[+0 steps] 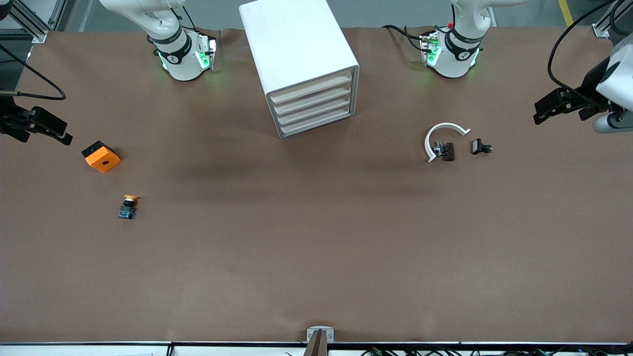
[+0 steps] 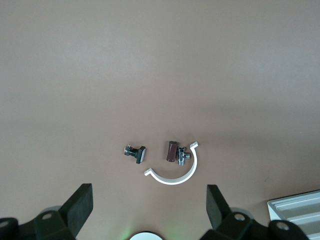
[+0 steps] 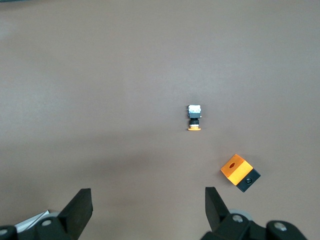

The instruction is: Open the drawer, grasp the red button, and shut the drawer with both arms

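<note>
White four-drawer cabinet [image 1: 301,66] sits mid-table between the two arm bases, all drawers shut. The red-capped button lies on its side inside the white clip's curve.

Left gripper [image 1: 554,110] hangs up in the air at the left arm's end of the table, fingers [image 2: 80,206] spread wide, holding nothing. Its wrist view looks down on a white C-shaped clip [image 2: 177,171], the red-capped button inside the clip's curve, and a small black part [image 2: 136,152] just beside the clip, not touching.

Right gripper [image 1: 47,129] hangs in the air at the right arm's end, fingers [image 3: 79,210] also spread wide, empty. Below it on the brown table [image 1: 316,237]: orange cube with a hole [image 1: 101,156], and nearer the front camera a yellow-orange-capped button [image 1: 128,206] lying on its side, apart from the cube.
</note>
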{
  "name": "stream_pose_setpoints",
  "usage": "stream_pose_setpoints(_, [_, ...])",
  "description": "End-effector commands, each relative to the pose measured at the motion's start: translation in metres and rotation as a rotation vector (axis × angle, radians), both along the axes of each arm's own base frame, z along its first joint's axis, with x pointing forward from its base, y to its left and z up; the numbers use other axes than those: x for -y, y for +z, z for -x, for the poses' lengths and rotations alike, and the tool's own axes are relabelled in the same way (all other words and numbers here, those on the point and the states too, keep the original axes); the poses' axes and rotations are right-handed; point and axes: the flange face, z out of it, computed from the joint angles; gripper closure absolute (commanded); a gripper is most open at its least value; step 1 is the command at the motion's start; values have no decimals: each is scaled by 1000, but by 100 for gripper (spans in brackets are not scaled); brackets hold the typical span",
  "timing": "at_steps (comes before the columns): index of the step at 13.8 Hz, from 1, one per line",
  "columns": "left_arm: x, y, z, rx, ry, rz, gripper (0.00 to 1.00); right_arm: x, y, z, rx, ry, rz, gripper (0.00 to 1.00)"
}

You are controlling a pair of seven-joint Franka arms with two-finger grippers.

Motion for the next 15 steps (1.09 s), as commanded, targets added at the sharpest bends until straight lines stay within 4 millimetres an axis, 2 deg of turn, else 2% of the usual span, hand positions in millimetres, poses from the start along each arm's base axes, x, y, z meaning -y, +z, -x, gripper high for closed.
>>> stream_pose_setpoints(1, [0,-41,-26,-76,4,-10,0,-3,4,-3,2,5,4,0])
stream_pose_setpoints(2, [5,-66,-37,-120,8,-1,0,-3,5,-3,3,5,3,0])
stream_pose_setpoints(4, [29,-109,-50,-189,89,-7,0,-5,4,-3,3,8,4,0])
stream_pose_setpoints(5, [54,-130,-54,-224,153,-10,0,-4,5,-3,5,5,3,0])
stream_pose_setpoints(6, [70,-151,-57,-257,238,-21,0,-5,4,-3,3,8,5,0])
stream_pose_setpoints(7, [95,-173,-57,-295,319,-46,0,-4,4,-3,3,5,4,0])
stream_pose_setpoints(9, [138,-201,-59,-323,425,-95,0,-5,4,-3,3,8,5,0])
stream_pose_setpoints(12, [181,-250,-59,-411,692,-159,0,-5,4,-3,2,9,5,0])
stream_pose_setpoints(15, [236,-293,-42,-510,921,-241,0,-5,3,-4,1,9,7,0])
